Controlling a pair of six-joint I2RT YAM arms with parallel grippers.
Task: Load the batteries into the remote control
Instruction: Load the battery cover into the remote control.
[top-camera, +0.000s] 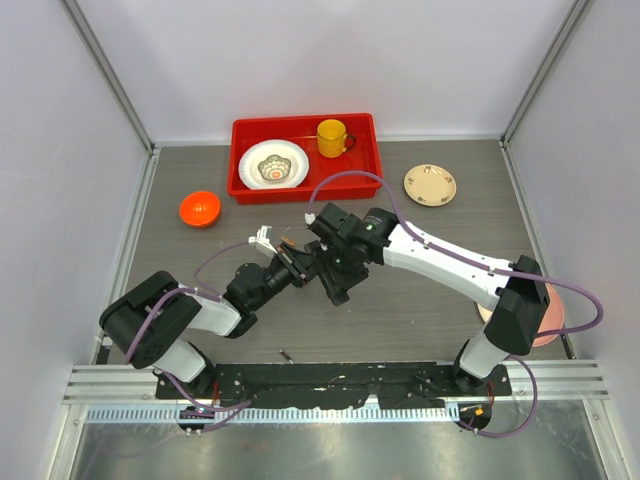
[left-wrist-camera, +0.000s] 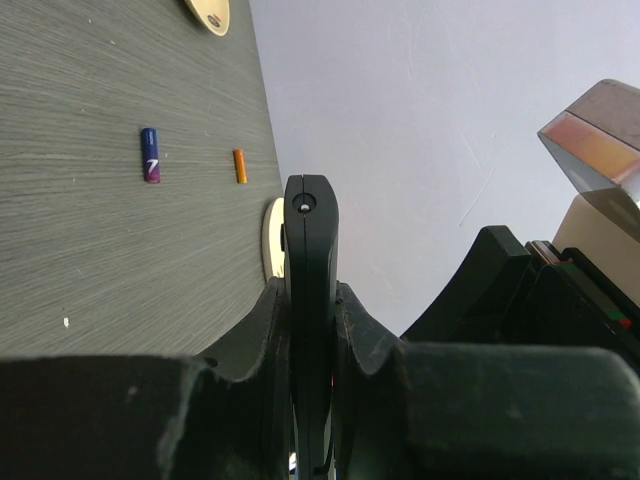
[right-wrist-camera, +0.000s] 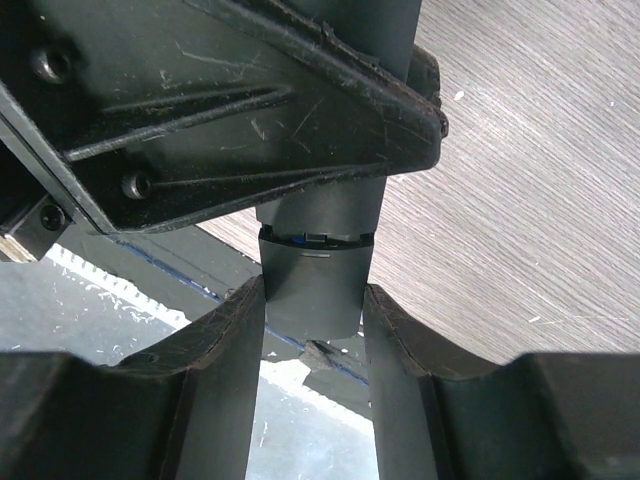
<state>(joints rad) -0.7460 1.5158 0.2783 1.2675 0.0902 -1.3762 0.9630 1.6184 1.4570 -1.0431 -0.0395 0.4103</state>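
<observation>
The left tool (left-wrist-camera: 310, 300) is pressed tight on the remote control (left-wrist-camera: 310, 230), holding it edge-on above the bench (left-wrist-camera: 100, 260). The right tool (right-wrist-camera: 313, 295) pinches one end of it, a finger against each side. A blue battery (left-wrist-camera: 150, 155) and an orange battery (left-wrist-camera: 240, 166) lie loose on the bench, well apart from the remote. Loading appears not yet begun, and the compartment likely needs opening first.
</observation>
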